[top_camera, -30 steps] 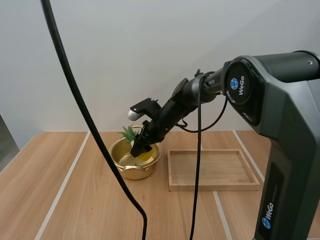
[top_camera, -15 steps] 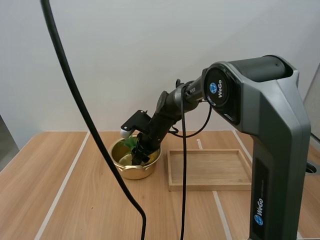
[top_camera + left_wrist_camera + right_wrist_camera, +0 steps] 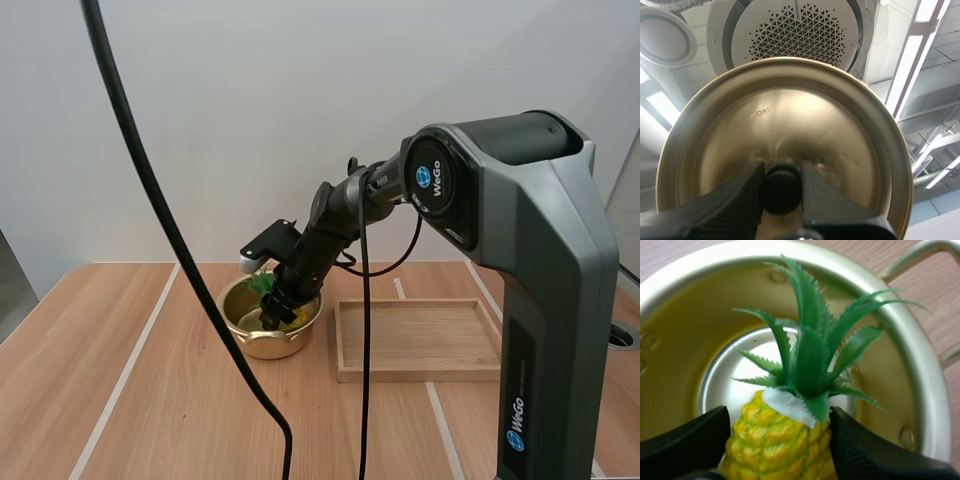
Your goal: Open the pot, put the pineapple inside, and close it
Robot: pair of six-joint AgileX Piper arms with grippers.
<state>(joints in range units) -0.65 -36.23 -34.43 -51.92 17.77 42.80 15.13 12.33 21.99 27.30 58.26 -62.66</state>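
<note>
In the high view, the right gripper (image 3: 276, 314) is now sitting a little deeper in the pot (image 3: 270, 338) than half a second ago. A second ago it was still hanging at the pot's rim, with the pineapple (image 3: 261, 286) and its leaves poking up behind the far edge. The leaves are now showing inside the rim, and the yellow body is mostly hiding behind the arm. The pot is standing in the same spot on the desk (image 3: 150, 400). The wooden tray (image 3: 420, 340) is lying just beside the pot on its right, also unmoved. The right arm is stretching forward from its tall base, which stands on the tray's side of the pot. It is sloping down and leftward, with the wrist tilting into the pot's mouth and covering part of the far wall.

In the left wrist view, the left gripper (image 3: 782, 172) is holding the lid (image 3: 785, 120) up with its top facing the camera. Its jaws are clamping the lid's black knob (image 3: 782, 192) from both sides.

In the right wrist view, the right gripper (image 3: 779, 426) is pointing down into the pot (image 3: 680, 365). Its jaws are pressing on either side of the pineapple (image 3: 774, 442). The fruit is hanging over the pot's shiny floor, its green crown fanning toward the far wall, and one pot handle (image 3: 920, 252) is showing beyond the rim.
</note>
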